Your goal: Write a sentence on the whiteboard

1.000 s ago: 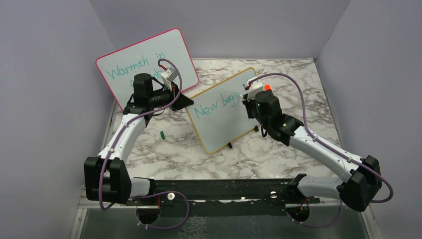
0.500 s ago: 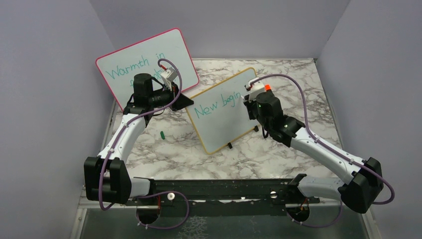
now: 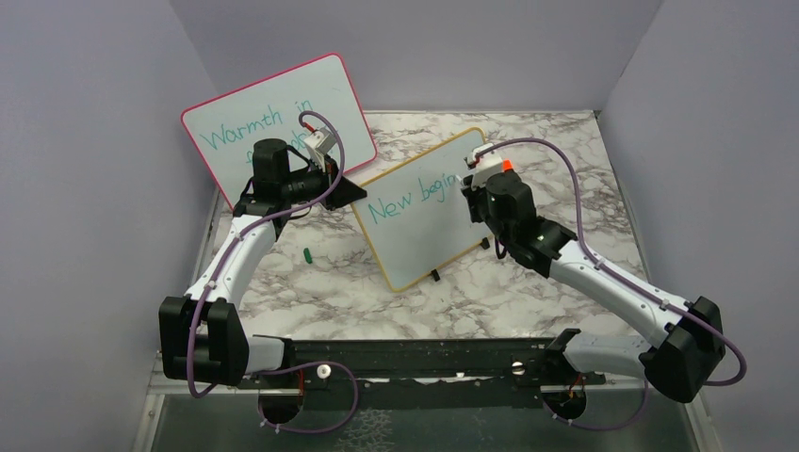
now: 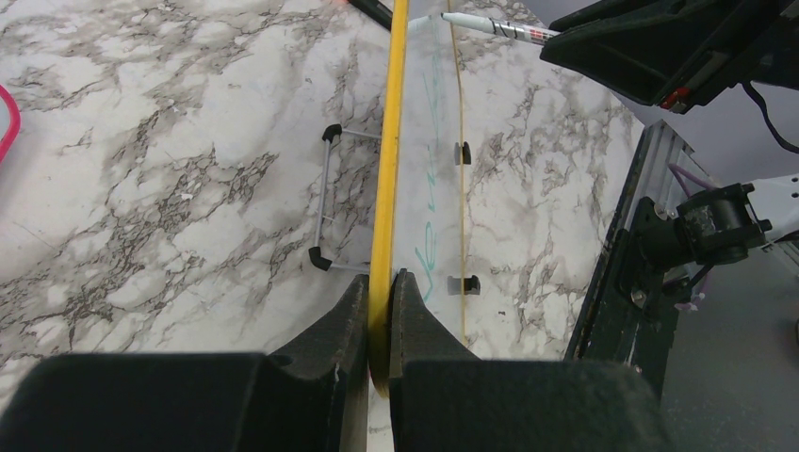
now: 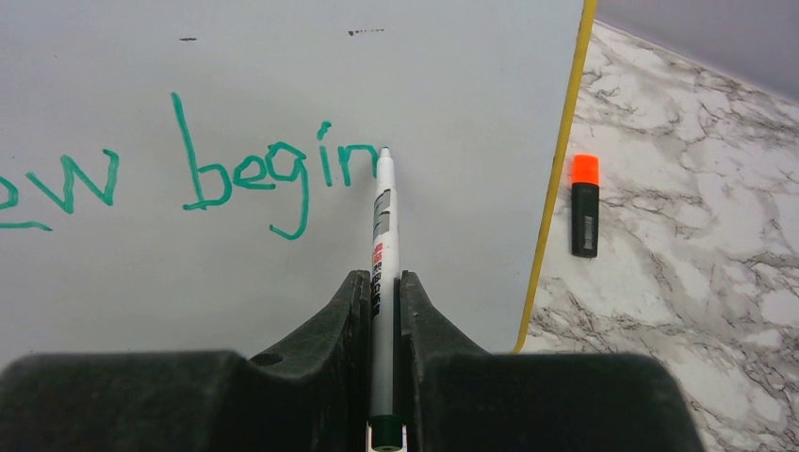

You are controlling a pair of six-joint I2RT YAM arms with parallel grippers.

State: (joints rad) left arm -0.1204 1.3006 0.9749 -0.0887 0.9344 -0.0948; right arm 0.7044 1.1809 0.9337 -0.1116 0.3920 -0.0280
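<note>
Shifted only slightly since a second earlier, the right gripper [image 5: 383, 279] pinches the marker [image 5: 382, 212] to extend the sentence [image 5: 250, 174] past "begin", while the left gripper [image 4: 380, 281] clamps the whiteboard [image 4: 429, 188] by its edge, steadying it

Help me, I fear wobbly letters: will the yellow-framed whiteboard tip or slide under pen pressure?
Probably stiff: the whiteboard shows no bend. Alone it might tip, standing on small feet; the left gripper clamping its edge likely steadies it.
</note>
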